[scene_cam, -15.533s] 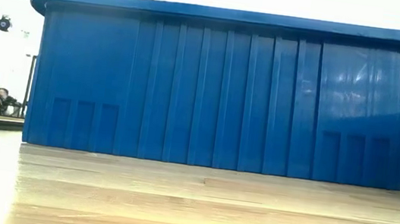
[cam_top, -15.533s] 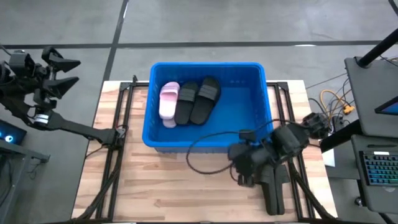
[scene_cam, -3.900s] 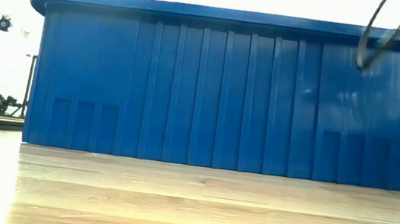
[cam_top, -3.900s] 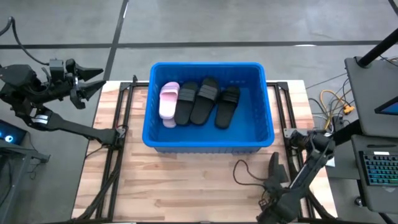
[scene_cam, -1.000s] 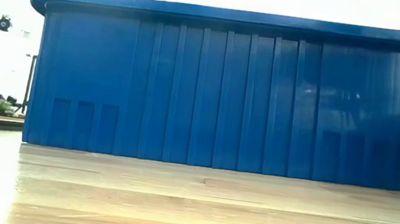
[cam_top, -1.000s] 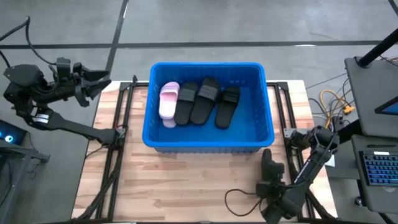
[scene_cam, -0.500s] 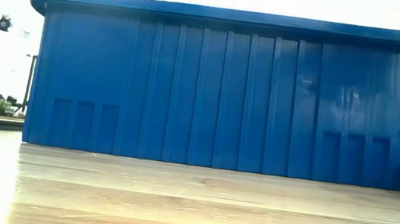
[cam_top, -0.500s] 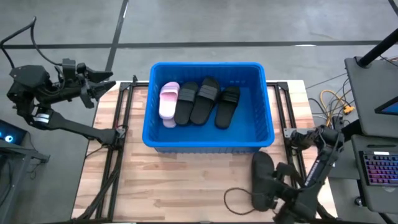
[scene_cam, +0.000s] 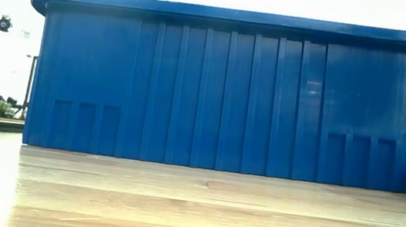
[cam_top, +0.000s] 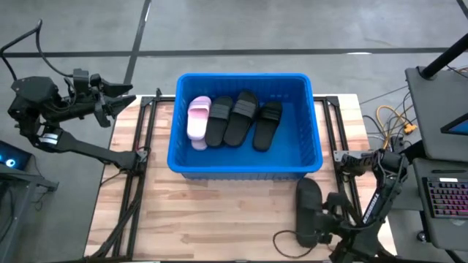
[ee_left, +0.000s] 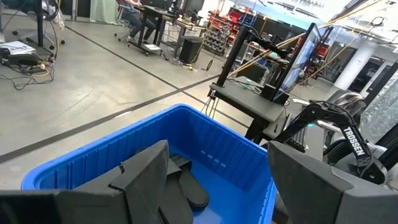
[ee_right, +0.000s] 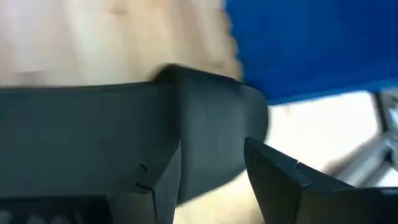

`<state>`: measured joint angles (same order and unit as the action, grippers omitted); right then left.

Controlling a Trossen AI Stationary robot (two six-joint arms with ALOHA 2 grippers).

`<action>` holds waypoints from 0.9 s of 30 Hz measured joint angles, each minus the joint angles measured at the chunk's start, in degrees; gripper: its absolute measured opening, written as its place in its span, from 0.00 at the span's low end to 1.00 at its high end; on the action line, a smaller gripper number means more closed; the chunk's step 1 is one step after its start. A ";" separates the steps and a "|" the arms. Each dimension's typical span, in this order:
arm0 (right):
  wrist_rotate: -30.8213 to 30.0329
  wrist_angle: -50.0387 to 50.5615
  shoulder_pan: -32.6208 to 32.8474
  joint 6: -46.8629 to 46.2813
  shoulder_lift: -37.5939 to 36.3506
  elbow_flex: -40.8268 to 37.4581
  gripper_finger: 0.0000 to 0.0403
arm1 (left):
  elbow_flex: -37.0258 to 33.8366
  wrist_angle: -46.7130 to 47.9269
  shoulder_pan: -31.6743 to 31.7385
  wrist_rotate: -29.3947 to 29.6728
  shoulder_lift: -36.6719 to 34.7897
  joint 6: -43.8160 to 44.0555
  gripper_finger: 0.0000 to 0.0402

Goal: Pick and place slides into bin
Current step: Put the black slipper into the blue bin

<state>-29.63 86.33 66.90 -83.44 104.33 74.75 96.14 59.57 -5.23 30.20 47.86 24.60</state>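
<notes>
A: High view first. What sits on the pale wooden plank table [cam_top: 205, 219]?

B: A large bright blue rectangular plastic bin [cam_top: 245, 172] with a thick rim. Inside lie five rubbery slides: two pale pink slides [cam_top: 197, 119] at the left end, one lying mostly over the other, then three black slides [cam_top: 240, 117], each with one broad strap. A fourth black rubbery slide [cam_top: 308, 212] lies on the table just outside the bin's near right corner.

A: And the arms?

B: The right gripper [cam_top: 327, 219] is at that loose slide, fingers part open above its right edge, not yet closing. The left gripper [cam_top: 117, 98] hangs off the table's far left corner, its two pointed fingers apart, holding nothing.

A: Low view?

B: The bin's ribbed front wall [scene_cam: 229, 93] fills nearly everything, vertical ribs under the thick lip, standing on glossy wood. A dark shape shows at the right edge; I cannot tell what it is.

A: Left wrist view?

B: Two dark angular fingers [ee_left: 146, 177] stand apart, and between them the bin's smooth blue interior [ee_left: 224, 155] shows, with black slides on its floor.

A: Right wrist view?

B: It is blurred. The black slide's rounded matte end [ee_right: 217, 137] shows beyond the dark fingers [ee_right: 280, 180], with the bin's blue wall [ee_right: 311, 43] close behind.
</notes>
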 joint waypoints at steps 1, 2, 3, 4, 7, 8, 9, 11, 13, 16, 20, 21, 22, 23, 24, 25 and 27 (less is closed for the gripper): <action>-0.01 -1.78 -0.10 2.12 0.00 -0.01 0.41 | 0.00 0.01 0.00 0.00 0.00 0.00 0.65; -0.04 -3.73 -0.10 4.34 0.00 0.05 0.41 | 0.00 0.02 0.00 0.00 0.00 0.00 0.65; -0.07 -5.56 -0.14 6.66 0.00 0.18 0.41 | 0.00 0.02 0.00 0.00 0.00 0.02 0.65; -0.05 -7.68 -0.18 8.81 0.00 0.30 0.41 | 0.00 0.02 0.00 -0.02 0.00 0.02 0.65; -0.11 -12.58 -0.16 14.50 0.00 -0.07 0.41 | 0.00 0.02 0.00 -0.07 0.00 0.11 0.65; -0.28 -12.81 -0.18 15.47 0.15 -0.41 0.41 | 0.00 0.02 0.00 -0.07 0.00 0.10 0.65; -0.55 -12.65 -0.20 15.56 0.49 -0.77 0.41 | 0.00 0.02 0.00 -0.06 0.03 0.07 0.65; -0.59 -13.00 -0.49 15.40 1.29 -2.09 0.41 | -0.02 0.02 0.00 -0.04 0.07 0.07 0.65; -0.09 -12.95 -0.90 15.84 1.91 -3.26 0.41 | -0.02 0.03 0.00 -0.04 0.12 0.07 0.65; -0.44 -13.02 -1.74 16.30 2.46 -4.53 0.41 | -0.02 -0.02 0.00 -0.04 0.13 0.07 0.65; -0.44 -12.51 -3.71 16.39 2.51 -5.56 0.41 | -0.02 -0.02 0.00 -0.02 0.05 0.22 0.65; -0.46 -12.22 -4.15 16.39 2.47 -5.56 0.41 | -0.02 -0.04 0.00 -0.02 0.04 0.43 0.65; -0.48 -11.79 -4.60 16.40 2.41 -5.58 0.41 | -0.02 -0.04 0.00 0.02 0.04 0.46 0.65; -0.59 -11.73 -4.94 16.39 2.33 -5.87 0.41 | -0.02 -0.05 0.00 0.01 0.03 0.48 0.65; -0.63 -11.73 -5.20 16.38 2.32 -6.41 0.41 | -0.02 -0.04 0.00 0.00 0.03 0.48 0.65; -0.61 -11.84 -5.45 16.20 2.32 -7.33 0.41 | -0.02 -0.04 0.00 0.00 0.05 0.48 0.65; -0.31 -12.19 -5.94 14.17 2.32 -9.66 0.40 | -0.02 -0.06 0.00 0.00 0.07 0.44 0.65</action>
<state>-29.94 74.14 60.96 -69.27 106.65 65.09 96.12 59.52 -5.23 30.20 47.92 25.04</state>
